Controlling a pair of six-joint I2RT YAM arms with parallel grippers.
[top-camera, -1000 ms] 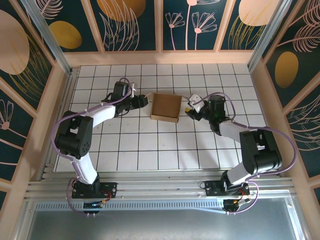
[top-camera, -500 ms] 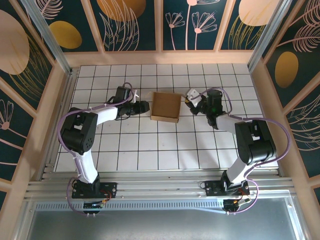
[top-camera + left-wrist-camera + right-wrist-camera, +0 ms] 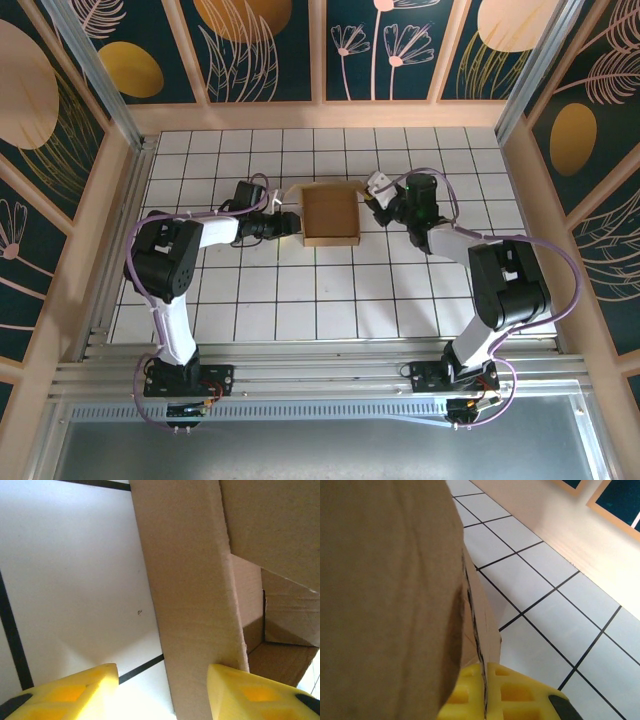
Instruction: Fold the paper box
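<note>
Top external view: on the left, the left gripper (image 3: 294, 224) lies low over the table (image 3: 300, 290) and reaches the left wall of the box (image 3: 332, 214). In the left wrist view its two yellow fingers (image 3: 65, 692) stand apart, one on each side of this wall. The inner finger touches the cardboard. Between the outer finger and the wall we see a strip of white table, so the wall is not squeezed.

The box sits in the middle of the table, between the two grippers and a little toward the far side. It is brown and square, open on top, with its walls standing up.

On the right, the right gripper (image 3: 370, 203) meets the box at its far right corner. In the right wrist view the cardboard is very close to the camera and covers the left half. A thin edge of it goes down between the yellow fingers, and they are pressed together on it. Beside it we see the white table with black lines.
</note>
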